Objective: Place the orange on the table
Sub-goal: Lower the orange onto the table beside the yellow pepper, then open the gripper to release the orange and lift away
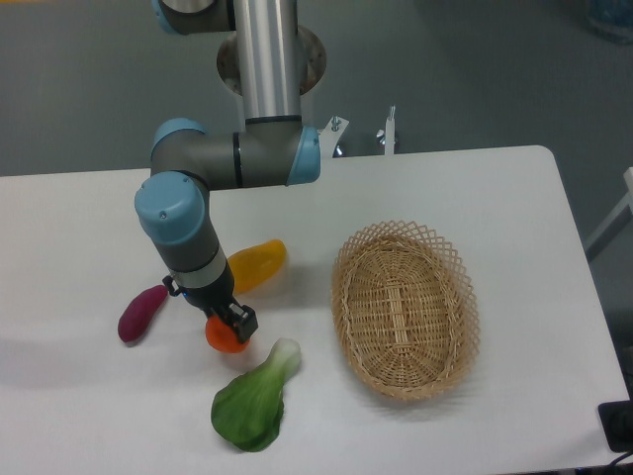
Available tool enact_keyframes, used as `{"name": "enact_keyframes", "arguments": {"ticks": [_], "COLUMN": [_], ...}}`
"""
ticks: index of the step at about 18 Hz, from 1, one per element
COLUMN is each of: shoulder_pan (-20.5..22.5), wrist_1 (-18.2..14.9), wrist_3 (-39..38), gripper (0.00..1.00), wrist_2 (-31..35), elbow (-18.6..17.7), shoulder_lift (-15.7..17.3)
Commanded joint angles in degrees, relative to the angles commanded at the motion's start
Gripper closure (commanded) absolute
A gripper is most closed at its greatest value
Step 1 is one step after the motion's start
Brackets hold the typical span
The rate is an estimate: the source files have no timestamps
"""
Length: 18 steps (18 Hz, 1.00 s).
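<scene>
The orange (pixel 226 338) is a small round orange-red ball, low over the white table (pixel 89 416) left of centre. My gripper (pixel 225 331) points down and is shut on the orange, its black fingers covering the top of the fruit. Whether the orange touches the table surface cannot be told from this view. The arm reaches down from the back of the table, leaning slightly to the left.
A purple sweet potato (pixel 142 312) lies just left of the gripper. A yellow-orange pepper (pixel 256 264) lies behind it. A green leafy vegetable (pixel 253 404) lies in front of it. An oval wicker basket (pixel 406 308) stands at the right.
</scene>
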Motion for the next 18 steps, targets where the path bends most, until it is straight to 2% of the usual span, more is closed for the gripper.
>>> {"name": "enact_keyframes", "arguments": {"ticks": [1, 4, 6, 7, 11, 15, 18], "shoulder_pan": [-0.2, -0.6, -0.6, -0.6, -0.5, 0.2, 1.7], "wrist_1": [0.1, 0.1, 0.3, 0.3, 0.4, 0.1, -0.3], "wrist_3": [-0.1, -0.1, 0.0, -0.1, -0.1, -0.1, 0.0], "gripper": [0.43, 0.29, 0.05, 0.00, 0.00, 0.00, 0.00], "wrist_2": [-0.1, 0.1, 0.1, 0.1, 0.0, -0.3, -0.5], "elbow": [-0.1, 0.0, 0.0, 0.2, 1.2, 5.0, 6.0], "shoulder_lift": [0.0, -0.1, 0.0, 0.0, 0.9, 1.4, 2.5]}}
